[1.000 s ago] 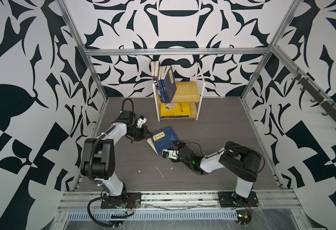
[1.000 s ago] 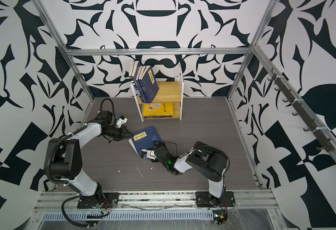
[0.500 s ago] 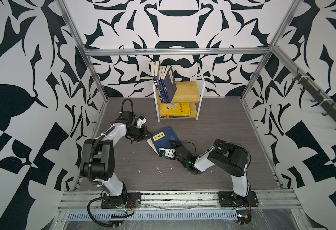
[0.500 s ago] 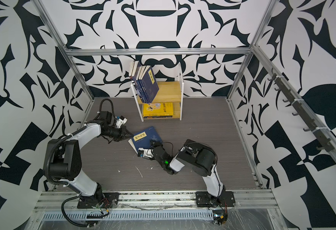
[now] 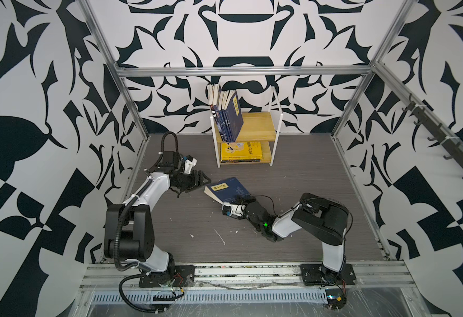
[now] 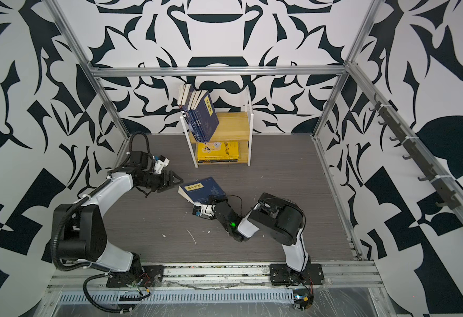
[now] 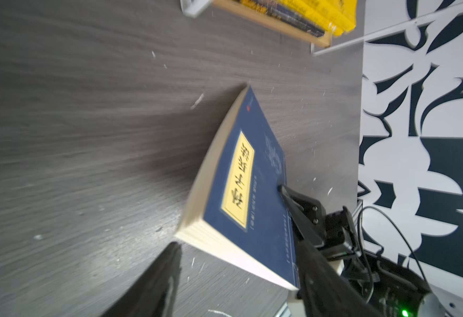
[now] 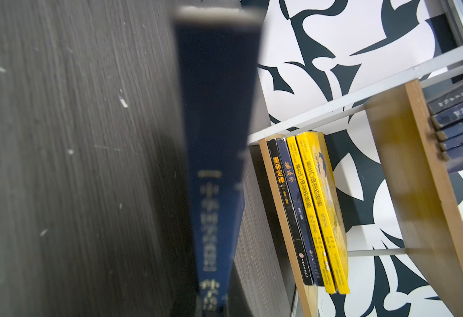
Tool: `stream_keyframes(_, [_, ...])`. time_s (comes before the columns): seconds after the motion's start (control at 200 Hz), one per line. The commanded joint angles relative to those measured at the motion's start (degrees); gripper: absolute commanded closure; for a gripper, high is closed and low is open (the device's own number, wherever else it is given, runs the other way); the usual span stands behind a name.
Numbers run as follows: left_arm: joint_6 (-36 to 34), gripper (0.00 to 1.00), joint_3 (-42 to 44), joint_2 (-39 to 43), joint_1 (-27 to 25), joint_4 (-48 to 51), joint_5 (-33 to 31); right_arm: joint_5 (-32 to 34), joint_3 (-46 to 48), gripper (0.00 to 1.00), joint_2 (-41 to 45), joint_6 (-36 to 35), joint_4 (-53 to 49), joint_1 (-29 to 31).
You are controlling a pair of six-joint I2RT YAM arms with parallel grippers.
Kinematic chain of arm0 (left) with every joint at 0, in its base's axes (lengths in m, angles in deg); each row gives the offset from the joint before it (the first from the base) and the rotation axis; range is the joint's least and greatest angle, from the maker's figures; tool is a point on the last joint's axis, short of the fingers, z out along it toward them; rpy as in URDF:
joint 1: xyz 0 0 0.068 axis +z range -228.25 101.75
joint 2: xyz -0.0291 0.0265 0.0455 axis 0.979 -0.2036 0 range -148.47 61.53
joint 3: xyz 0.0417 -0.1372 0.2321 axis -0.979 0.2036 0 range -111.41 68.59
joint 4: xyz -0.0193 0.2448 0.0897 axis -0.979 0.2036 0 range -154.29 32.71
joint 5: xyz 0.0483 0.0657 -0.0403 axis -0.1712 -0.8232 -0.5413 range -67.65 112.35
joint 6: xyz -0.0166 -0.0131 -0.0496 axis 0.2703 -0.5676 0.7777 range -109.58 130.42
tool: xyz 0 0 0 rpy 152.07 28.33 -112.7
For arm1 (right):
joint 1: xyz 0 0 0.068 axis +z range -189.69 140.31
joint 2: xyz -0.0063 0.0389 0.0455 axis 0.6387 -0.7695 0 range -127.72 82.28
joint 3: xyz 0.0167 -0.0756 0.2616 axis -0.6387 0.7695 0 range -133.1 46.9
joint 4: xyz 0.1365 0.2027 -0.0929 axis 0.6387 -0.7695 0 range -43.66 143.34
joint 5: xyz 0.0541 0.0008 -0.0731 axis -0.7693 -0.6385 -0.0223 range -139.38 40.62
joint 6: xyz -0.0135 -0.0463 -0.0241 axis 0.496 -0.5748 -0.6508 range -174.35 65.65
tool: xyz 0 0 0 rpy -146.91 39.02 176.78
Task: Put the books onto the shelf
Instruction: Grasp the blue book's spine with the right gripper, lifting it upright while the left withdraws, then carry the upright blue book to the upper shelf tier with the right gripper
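Mid-frame the right gripper (image 5: 241, 198) clamps the navy book (image 5: 226, 189), the left gripper (image 5: 200, 179) gapes beside it, and the upper-centre shelf (image 5: 257, 123) holds a black spine (image 8: 278, 170) reading 墨菲定律 and a blue spine (image 8: 289, 171), 鬼谷子.

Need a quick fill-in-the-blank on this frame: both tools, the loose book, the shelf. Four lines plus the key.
1. The right tool is ____ on the navy book.
2. The left tool, next to that book, has its jaws ____.
3. On the shelf, the upright navy books stand on the ____ tier.
4. The top book lying flat on the lower tier has a ____ cover.

Missing words: shut; open; upper; yellow.
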Motion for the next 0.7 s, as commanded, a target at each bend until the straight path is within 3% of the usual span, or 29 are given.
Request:
stream_keyframes(0.0, [-0.1,0.20,1.4,3.0,3.0,-2.4,-1.3,0.8,1.9,1.00,6.5,5.2,-0.8,0.1])
stream_keyframes(0.055, [1.0,0.08,2.6,4.5,5.0,-4.7,-2.6,-0.6,2.7,1.00,9.9,7.5,-3.7,0.0])
stream_keyframes(0.145, [3.8,0.00,5.5,6.6,8.4,-9.1,-4.7,-4.4,3.0,1.00,16.3,12.9,-10.3,-0.7])
stream_keyframes(0.48, [1.9,0.00,9.5,11.9,12.1,-12.5,-8.4,-16.6,-4.9,1.00,33.7,36.3,-32.4,-8.2])
stream_keyframes(0.695, [1.6,0.00,10.1,13.2,13.2,-12.7,-8.8,-14.0,-14.2,1.00,36.8,47.6,-42.4,-11.8])
